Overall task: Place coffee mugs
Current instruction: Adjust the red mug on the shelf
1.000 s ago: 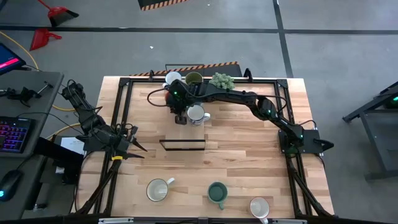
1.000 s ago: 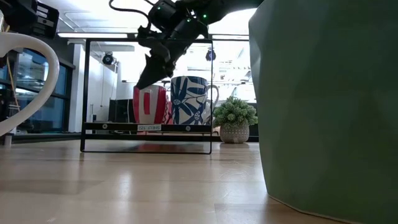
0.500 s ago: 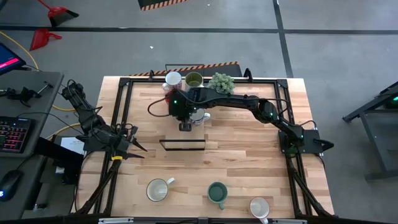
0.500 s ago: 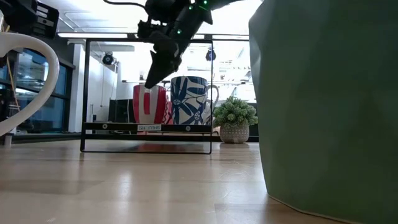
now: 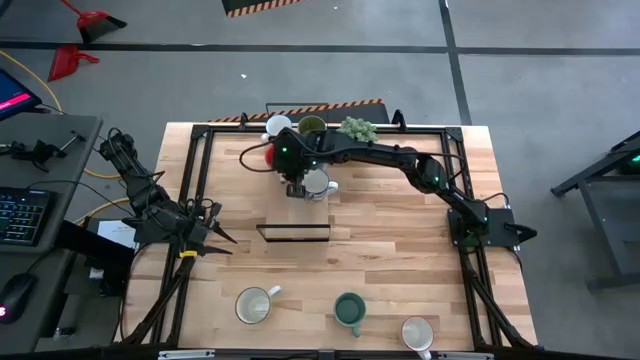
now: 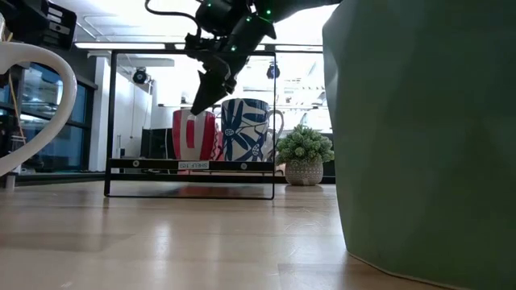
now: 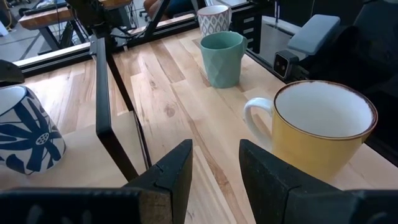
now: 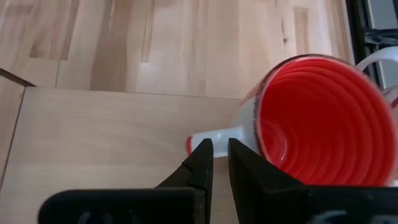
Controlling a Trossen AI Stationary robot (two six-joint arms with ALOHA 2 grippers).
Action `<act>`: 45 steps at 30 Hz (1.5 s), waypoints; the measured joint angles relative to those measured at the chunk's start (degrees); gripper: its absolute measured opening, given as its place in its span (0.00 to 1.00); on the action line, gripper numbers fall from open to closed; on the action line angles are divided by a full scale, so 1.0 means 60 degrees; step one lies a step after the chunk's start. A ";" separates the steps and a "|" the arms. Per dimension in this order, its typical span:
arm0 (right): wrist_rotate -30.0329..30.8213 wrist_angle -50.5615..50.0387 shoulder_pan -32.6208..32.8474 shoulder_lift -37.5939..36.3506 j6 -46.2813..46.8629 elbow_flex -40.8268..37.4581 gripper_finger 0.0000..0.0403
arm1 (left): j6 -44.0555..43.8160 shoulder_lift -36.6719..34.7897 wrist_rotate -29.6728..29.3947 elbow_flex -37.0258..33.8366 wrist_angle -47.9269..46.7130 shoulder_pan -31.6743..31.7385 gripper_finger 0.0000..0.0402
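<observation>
Pale butcher-block wood makes up the surface, and most of the mugs are split between its far and near edges. The right arm reaches across from the right side toward the far edge, its right end effector poised just above the handle of the red mug; the fingers are nearly together with only a narrow slit between them, and they grip nothing. From table height the same end effector points down at the red-and-white striped side of that mug, which stands beside the blue-patterned mug. Both sit on a low raised platform behind a thin black frame. Behind them along the far edge are an olive green mug, a white mug and a small potted plant.

The left arm waits at the left edge of the surface, its left end effector with fingers apart and holding nothing. Its camera looks along the near edge at a cream mug with a brown rim, a teal mug further along, and a patterned white mug beyond that. From above, those three stand in a row along the near edge: cream, teal and white.
</observation>
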 joint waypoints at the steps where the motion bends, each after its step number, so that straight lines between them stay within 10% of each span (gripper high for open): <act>1: 0.0000 0.0066 -0.0014 0.0000 -0.0020 0.0004 0.07 | 0.0010 0.0000 0.0000 0.0000 0.0000 0.0000 0.30; 45: -0.0396 0.0910 -0.0480 0.0000 0.0040 0.0000 0.07 | 0.0000 0.0000 0.0000 0.0000 -0.0011 0.0000 0.30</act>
